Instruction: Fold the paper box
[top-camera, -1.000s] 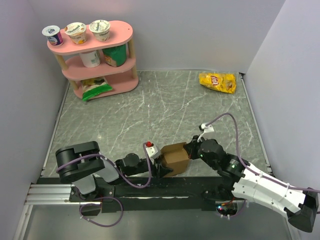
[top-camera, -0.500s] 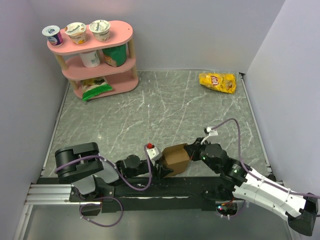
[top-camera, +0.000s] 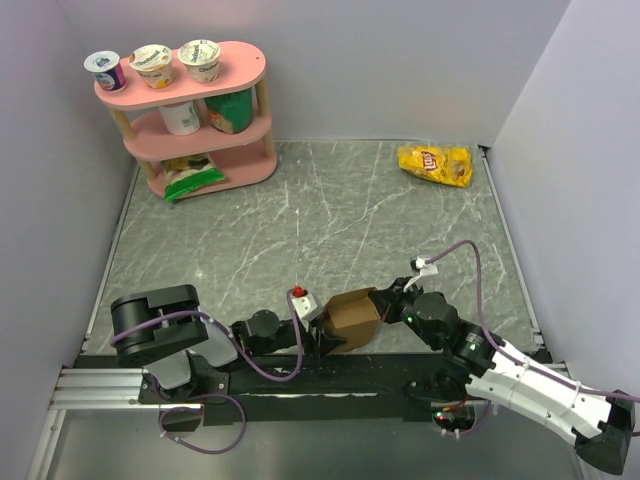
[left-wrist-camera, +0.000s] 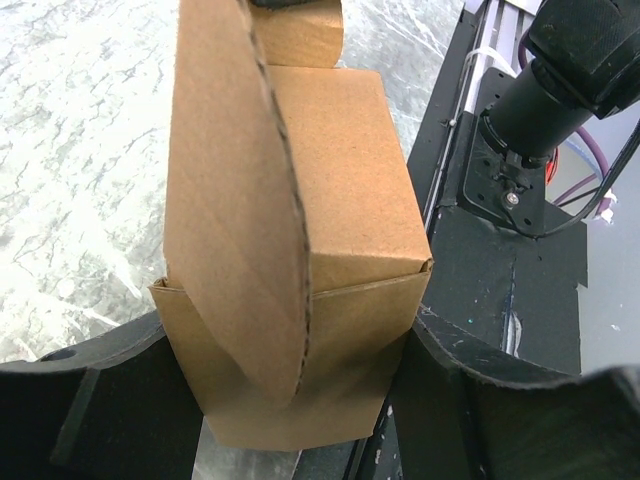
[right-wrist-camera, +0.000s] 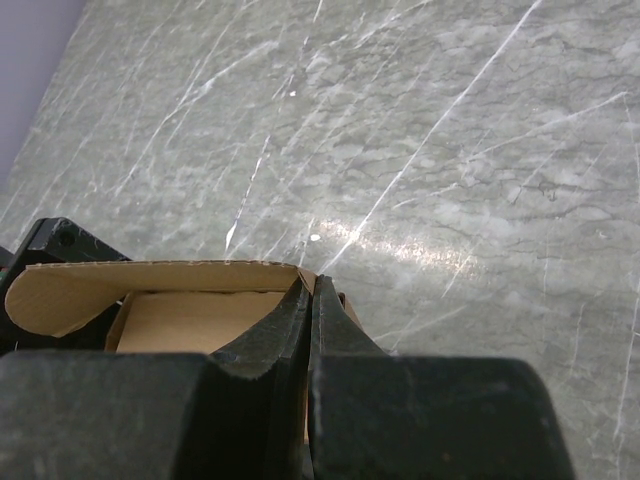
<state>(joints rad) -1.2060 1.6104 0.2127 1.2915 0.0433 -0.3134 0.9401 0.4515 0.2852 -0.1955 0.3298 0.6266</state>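
The paper box (top-camera: 352, 318) is a small brown cardboard box at the table's near edge, with a rounded flap standing open. My left gripper (top-camera: 322, 338) holds it from the left. In the left wrist view the box (left-wrist-camera: 340, 200) sits between the two black fingers (left-wrist-camera: 90, 400), which press on its sides, and a rounded flap hangs in front. My right gripper (top-camera: 381, 299) is at the box's right side. In the right wrist view its fingertips (right-wrist-camera: 312, 295) are shut together on the top edge of a cardboard wall (right-wrist-camera: 190, 300).
A yellow chip bag (top-camera: 435, 163) lies at the far right. A pink shelf (top-camera: 190, 120) with yogurt cups and a green bag stands at the far left. A black rail (top-camera: 300, 385) runs along the near edge. Walls close in both sides.
The right arm's wrist and elbow have swung a little right and lower while its fingertips stay at the box. The box and the left arm have hardly moved.
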